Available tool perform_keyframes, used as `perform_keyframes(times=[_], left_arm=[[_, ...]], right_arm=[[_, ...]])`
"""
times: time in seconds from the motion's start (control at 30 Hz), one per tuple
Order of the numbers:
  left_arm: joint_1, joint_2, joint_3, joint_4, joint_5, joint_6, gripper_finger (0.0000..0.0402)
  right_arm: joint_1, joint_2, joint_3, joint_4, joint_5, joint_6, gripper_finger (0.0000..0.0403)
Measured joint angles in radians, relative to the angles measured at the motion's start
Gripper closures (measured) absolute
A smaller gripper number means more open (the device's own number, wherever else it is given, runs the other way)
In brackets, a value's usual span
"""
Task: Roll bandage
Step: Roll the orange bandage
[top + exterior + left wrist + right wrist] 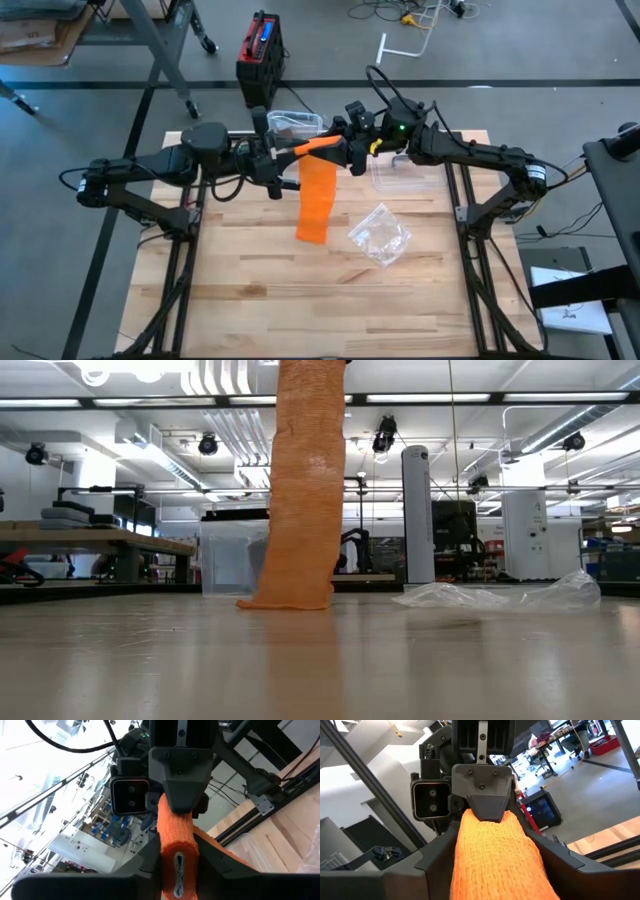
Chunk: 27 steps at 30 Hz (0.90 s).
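The orange bandage (320,190) is held up above the bench (250,290) near its far edge, between the two end effectors, which meet there head-on. The rolled part is gripped from the left by the left end effector (290,152), whose fingers (210,857) are closed on the roll's narrow end. From the right, the right end effector (340,148) is closed around the wider part of the same roll, with cloth filling the space between its fingers (440,852). The loose tail hangs down from the roll, and its lower end rests folded on the bench surface toward the middle. A crumpled clear plastic wrapper (380,235) lies just right of the tail. A clear plastic container (405,175) sits near the far right corner, beneath the right arm.
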Motion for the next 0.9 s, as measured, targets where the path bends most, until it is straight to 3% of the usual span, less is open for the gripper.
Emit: perform_keyframes(times=[0.47,0.7,0.9], left_arm=[[0.000,0.000,0.000,0.002,0.001,-0.015,0.0321],[0.001,-0.015,0.005,-0.009,0.001,-0.158,0.0253],[0.034,-0.022,0.111,-0.186,0.045,-0.463,0.0180]], right_arm=[[0.000,0.000,0.000,0.006,0.001,-0.012,0.0238],[0.001,0.000,0.000,0.024,0.023,-0.064,0.0241],[0.003,0.000,0.000,0.072,0.044,-0.159,0.0252]])
